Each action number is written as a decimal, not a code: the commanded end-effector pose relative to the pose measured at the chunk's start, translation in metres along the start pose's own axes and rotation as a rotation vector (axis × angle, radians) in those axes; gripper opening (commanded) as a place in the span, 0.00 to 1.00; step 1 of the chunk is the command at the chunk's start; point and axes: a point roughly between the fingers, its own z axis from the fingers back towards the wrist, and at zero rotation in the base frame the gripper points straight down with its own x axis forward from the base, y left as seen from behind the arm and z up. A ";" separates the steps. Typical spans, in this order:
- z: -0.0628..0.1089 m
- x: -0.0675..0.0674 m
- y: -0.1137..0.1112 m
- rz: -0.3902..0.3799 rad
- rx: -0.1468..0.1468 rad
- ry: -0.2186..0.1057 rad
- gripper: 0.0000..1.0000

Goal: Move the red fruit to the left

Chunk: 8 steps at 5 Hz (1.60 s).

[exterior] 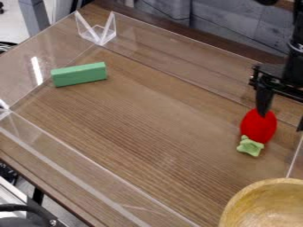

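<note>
We see the black fingers (275,96) pointing straight down at the right edge of the view, spread wide and grasping nothing; the left finger (261,93) is plain to see, while the right one runs close to the picture's edge. Just below the fingertips lies the red fruit (260,125), a matte strawberry resting on the wooden counter (142,124); its top sits between the spread tips or just under them, and we cannot tell whether either tip touches it. Its pale green leafy cap (249,145) points away from the fingers, toward the near edge of the counter. Well away to the left of the fingers, across most of the counter, lies a green block (80,74), flat and slightly angled. Farther still, beyond the block toward the back left, a small clear plastic stand (97,30) sits upright. Below the fingers and the fruit, at the bottom right corner, we see the rim of a wooden bowl (243,202), partly cut off by the frame.
</note>
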 end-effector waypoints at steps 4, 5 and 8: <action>0.032 0.016 0.011 -0.182 -0.050 -0.089 1.00; 0.024 0.017 0.012 -0.186 -0.045 -0.063 1.00; 0.023 0.025 0.006 -0.220 -0.038 -0.008 0.00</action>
